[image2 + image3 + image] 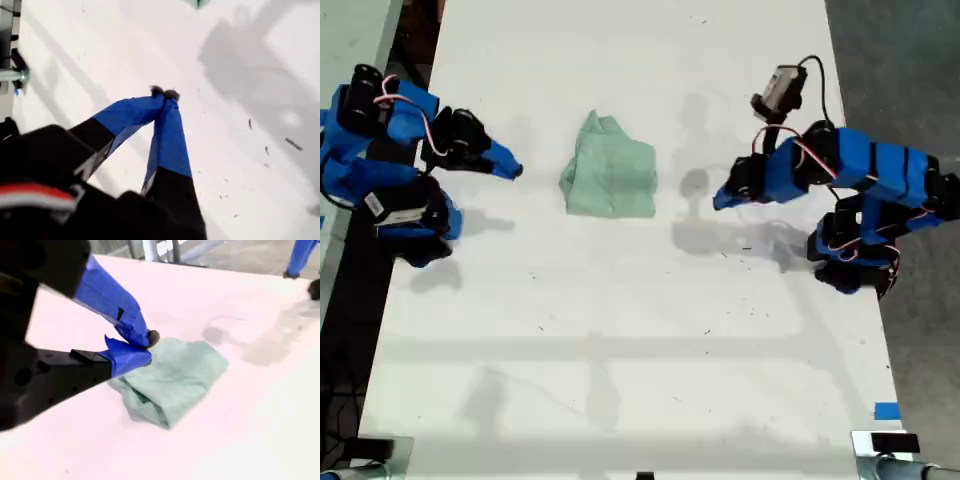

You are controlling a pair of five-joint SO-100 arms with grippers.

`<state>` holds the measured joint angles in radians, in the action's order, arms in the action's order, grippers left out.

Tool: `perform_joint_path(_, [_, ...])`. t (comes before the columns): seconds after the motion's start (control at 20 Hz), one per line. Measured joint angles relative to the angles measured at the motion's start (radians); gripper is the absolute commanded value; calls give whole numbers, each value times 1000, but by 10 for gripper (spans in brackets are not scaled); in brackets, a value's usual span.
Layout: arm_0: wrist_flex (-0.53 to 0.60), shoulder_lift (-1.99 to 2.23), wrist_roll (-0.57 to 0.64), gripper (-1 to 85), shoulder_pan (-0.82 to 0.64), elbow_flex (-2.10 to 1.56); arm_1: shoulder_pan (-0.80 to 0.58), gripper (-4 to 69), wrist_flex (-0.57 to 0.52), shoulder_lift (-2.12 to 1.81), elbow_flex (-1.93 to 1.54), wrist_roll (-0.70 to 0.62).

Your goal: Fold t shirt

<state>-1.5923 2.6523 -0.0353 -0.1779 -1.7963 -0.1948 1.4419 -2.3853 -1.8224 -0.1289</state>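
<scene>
The t shirt point(610, 180) is a pale mint-green bundle, folded small and wrinkled, lying on the white table point(620, 350) between the two arms. My first gripper point(718, 202) is shut and empty, to the exterior view's right of the shirt and apart from it. In the first wrist view its tips point(164, 93) meet over bare table, and only a sliver of the shirt point(197, 3) shows far ahead. My second gripper point(515, 171) sits to the exterior view's left of the shirt, shut on nothing. The second wrist view has its tips point(146, 347) just short of the shirt point(175, 380).
A blue tape mark point(886, 410) and a metal clamp point(885, 442) sit at the exterior view's lower right table corner. Another clamp point(370, 450) is at the lower left. Dark floor point(910, 60) borders the table on the exterior view's right.
</scene>
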Motion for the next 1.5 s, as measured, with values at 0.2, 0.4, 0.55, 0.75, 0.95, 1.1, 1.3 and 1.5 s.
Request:
perform_joint_path(0.2, [232,183,-273,-1,405,-497,213,-19,-123,-505,-534,156])
perform_joint_path(0.4, [594,387,-287,-1,457,-1037,285,-19,-192,-821,-965,193])
perform_joint_path(0.55, [555,816,-256,121,465,-1348,318,-21,-138,-1074,-1198,202])
perform_joint_path(0.75, [541,934,-41,152,405,-1404,310,1,-118,-1108,-1229,66])
perform_joint_path(0.95, [541,943,242,149,393,-1405,364,15,-95,-1108,-1230,-120])
perform_joint_path(1.1, [541,945,253,149,391,-1405,371,21,-94,-1109,-1230,-173])
perform_joint_path(1.3, [541,945,253,149,391,-1405,370,24,-92,-1109,-1230,-207])
perform_joint_path(1.5, [541,945,253,149,390,-1405,370,27,-92,-1109,-1230,-207])
